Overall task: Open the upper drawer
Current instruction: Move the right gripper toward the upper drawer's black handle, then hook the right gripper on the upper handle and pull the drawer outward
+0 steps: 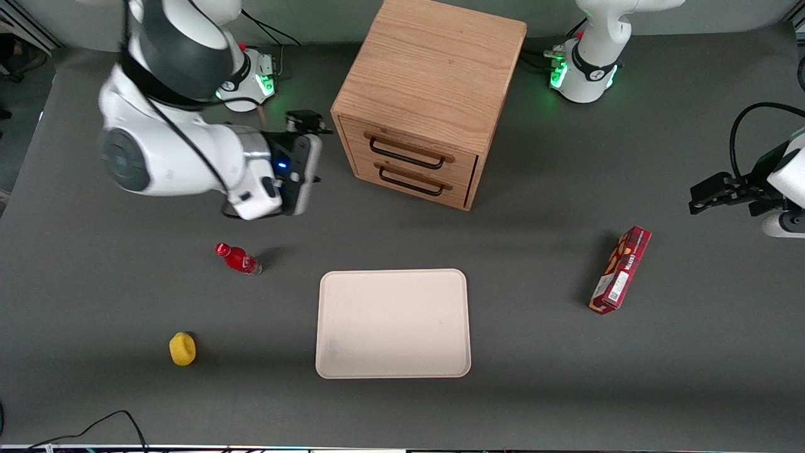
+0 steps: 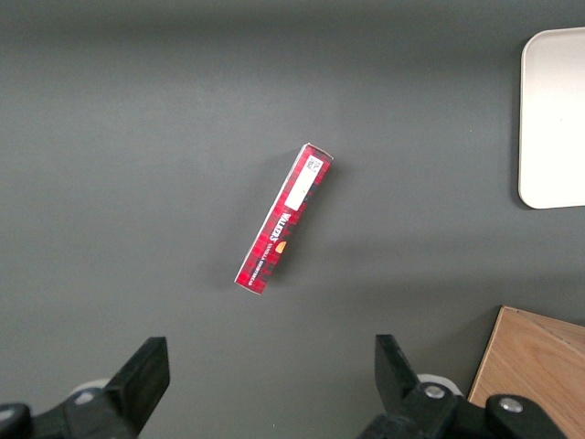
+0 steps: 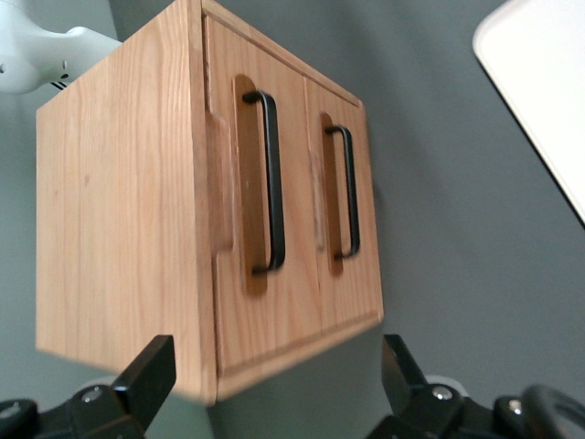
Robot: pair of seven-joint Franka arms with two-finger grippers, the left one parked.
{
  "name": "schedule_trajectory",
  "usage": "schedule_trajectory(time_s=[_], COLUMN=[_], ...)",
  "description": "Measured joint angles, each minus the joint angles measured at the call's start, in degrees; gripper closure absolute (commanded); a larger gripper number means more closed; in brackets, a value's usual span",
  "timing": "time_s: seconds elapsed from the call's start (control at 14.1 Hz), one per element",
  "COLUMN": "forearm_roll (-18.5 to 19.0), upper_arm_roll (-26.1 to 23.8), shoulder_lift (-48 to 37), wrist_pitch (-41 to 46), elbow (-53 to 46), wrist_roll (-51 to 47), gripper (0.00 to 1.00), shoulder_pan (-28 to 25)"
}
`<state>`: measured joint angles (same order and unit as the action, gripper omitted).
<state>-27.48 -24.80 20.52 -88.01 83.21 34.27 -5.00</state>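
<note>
The oak cabinet [image 1: 434,69] stands at the back middle of the table. Its upper drawer [image 1: 412,143] with a black wire handle [image 1: 407,154] is shut flush, directly above the lower twin drawer [image 1: 412,179], also shut. My right gripper [image 1: 314,167] hovers above the table beside the cabinet, toward the working arm's end, higher than the drawer fronts and a short gap from them. It is open and empty. In the right wrist view the open gripper [image 3: 279,370] faces the cabinet's front corner. The upper drawer [image 3: 233,238] and its handle [image 3: 274,183] lie ahead of it, untouched.
A red bottle [image 1: 238,258] lies nearer the front camera than the gripper. A yellow object [image 1: 182,348] is nearer still. A cream tray [image 1: 393,323] lies in front of the cabinet. A red box [image 1: 621,270] lies toward the parked arm's end.
</note>
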Motion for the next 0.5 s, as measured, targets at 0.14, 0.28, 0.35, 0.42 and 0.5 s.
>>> schedule_trajectory(time_s=[0.14, 0.28, 0.35, 0.42, 0.5], forearm_roll=[2.77, 6.36, 8.51, 10.73, 12.19], upper_arm_roll=[-3.28, -6.69, -8.58, -10.52, -12.07], shoulder_lift=[3.45, 6.46, 7.91, 9.29, 10.47], wrist_pitch=[-4.16, -7.85, -9.23, -10.46, -11.64], elbow=[0.01, 0.02, 0.00, 0.00, 0.00], wrist_roll=[-0.03, -2.72, -4.75, -6.08, -7.12], gripper=[0.00, 0.00, 0.00, 0.00, 0.00], shoulder_pan=[-0.76, -0.96, -0.80, -0.50, -0.22])
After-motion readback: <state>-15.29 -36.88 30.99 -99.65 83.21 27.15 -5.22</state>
